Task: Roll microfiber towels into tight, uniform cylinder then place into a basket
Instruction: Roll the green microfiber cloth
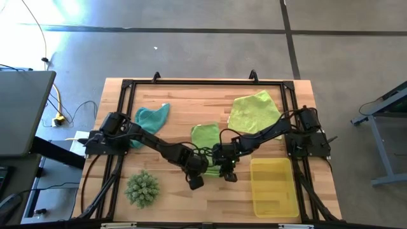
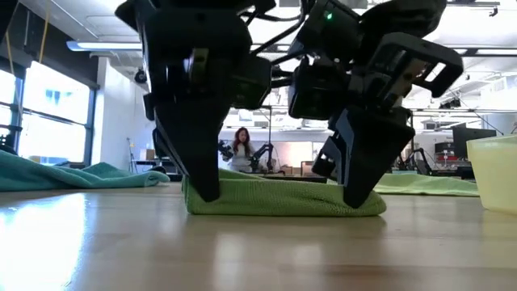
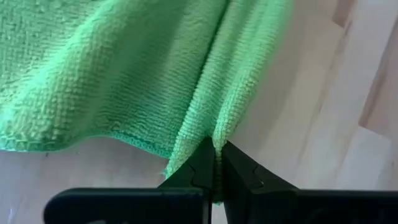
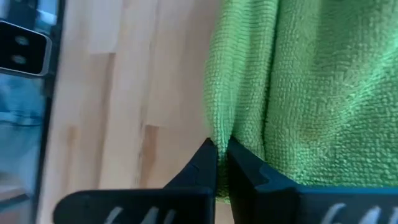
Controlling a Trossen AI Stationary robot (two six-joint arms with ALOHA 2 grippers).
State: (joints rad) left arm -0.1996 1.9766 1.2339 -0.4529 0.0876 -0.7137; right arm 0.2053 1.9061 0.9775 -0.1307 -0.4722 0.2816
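Both tools work at the near middle of the tabletop (image 1: 172,197), each arm stretched inward from its own side and bent down so the fingers point at the wood. Left tool (image 3: 216,163) has its fingers pressed together on a raised fold at one near corner of the bright green towel (image 1: 204,138); right tool (image 4: 222,158) pinches the same towel's edge at the other near corner in the same way. From the low view the two stand side by side, tips down on the cloth, which lies between them as a low flattened fold with a thick rounded near edge, not a cylinder. The teal towel (image 1: 151,118) lies loose and crumpled at the far left, the pale yellow-green towel (image 1: 253,113) spread and rumpled at the far right. The yellow basket (image 1: 275,187) sits at the near right, just beside the right tool, with no towel in it. A spiky green ball (image 1: 142,188) rests at the near left.
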